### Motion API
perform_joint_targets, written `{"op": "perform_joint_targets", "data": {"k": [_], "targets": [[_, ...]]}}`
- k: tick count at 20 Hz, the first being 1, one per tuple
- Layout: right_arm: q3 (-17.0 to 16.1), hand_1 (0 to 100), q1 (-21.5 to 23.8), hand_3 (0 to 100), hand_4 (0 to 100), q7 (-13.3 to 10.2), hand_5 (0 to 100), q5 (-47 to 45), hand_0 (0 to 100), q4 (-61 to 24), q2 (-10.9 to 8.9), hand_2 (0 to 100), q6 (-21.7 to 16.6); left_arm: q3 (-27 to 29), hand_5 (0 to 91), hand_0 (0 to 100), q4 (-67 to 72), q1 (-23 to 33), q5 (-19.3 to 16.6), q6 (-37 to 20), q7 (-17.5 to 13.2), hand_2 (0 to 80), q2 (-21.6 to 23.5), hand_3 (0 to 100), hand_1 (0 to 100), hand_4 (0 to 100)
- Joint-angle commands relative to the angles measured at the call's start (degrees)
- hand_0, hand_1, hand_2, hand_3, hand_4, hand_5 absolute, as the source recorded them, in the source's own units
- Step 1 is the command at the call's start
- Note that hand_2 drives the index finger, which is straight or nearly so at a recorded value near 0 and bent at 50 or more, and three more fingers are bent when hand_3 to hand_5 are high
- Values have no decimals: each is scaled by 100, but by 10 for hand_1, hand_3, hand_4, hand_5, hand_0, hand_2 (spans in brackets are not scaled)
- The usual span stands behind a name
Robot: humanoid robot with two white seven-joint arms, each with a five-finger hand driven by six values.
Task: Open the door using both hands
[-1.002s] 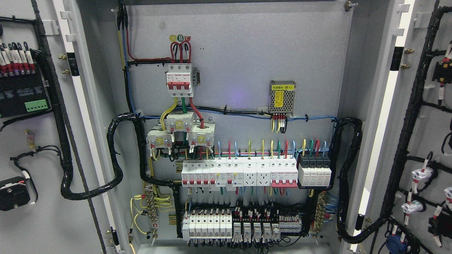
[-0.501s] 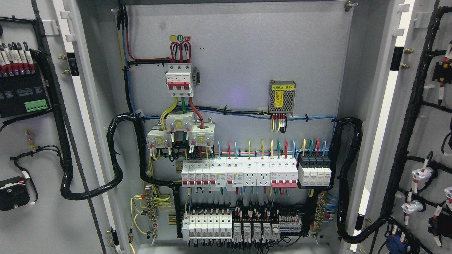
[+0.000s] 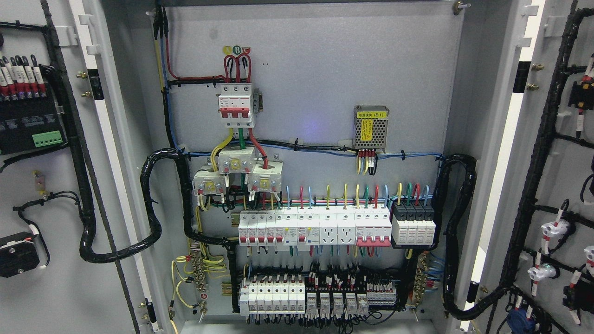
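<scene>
A grey electrical cabinet fills the head view with both doors swung wide. The left door (image 3: 55,287) shows its inner face at the picture's left, carrying black modules and a thick black cable loom (image 3: 88,222). The right door (image 3: 564,176) stands at the picture's right with black wiring and white connectors on its inner face. Between them the back panel (image 3: 325,69) is exposed. Neither of my hands nor any arm shows in the picture.
On the back panel sit a red-and-white main breaker (image 3: 236,104), a small metal power supply (image 3: 371,122), a row of white breakers (image 3: 315,227) and a lower row of relays and terminals (image 3: 320,297). Black cable looms (image 3: 457,232) run to both doors.
</scene>
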Motion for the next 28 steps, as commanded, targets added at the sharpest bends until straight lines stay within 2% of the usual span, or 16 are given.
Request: {"op": "perform_joint_targets", "data": {"k": [1, 4, 28], "targets": [[33, 0, -79, 0, 0, -6, 0, 83, 0, 129, 191, 0, 15, -20, 0, 0, 268, 5, -13, 7, 0, 0, -161, 0, 0, 32], [-2, 0, -70, 0, 0, -6, 0, 285, 0, 129, 191, 0, 15, -20, 0, 0, 277, 5, -241, 7, 0, 0, -179, 0, 0, 33], [24, 0, -44, 0, 0, 3, 0, 479, 0, 261, 208, 0, 15, -2, 0, 0, 145, -39, -207, -90, -52, 0, -170, 0, 0, 32]]}}
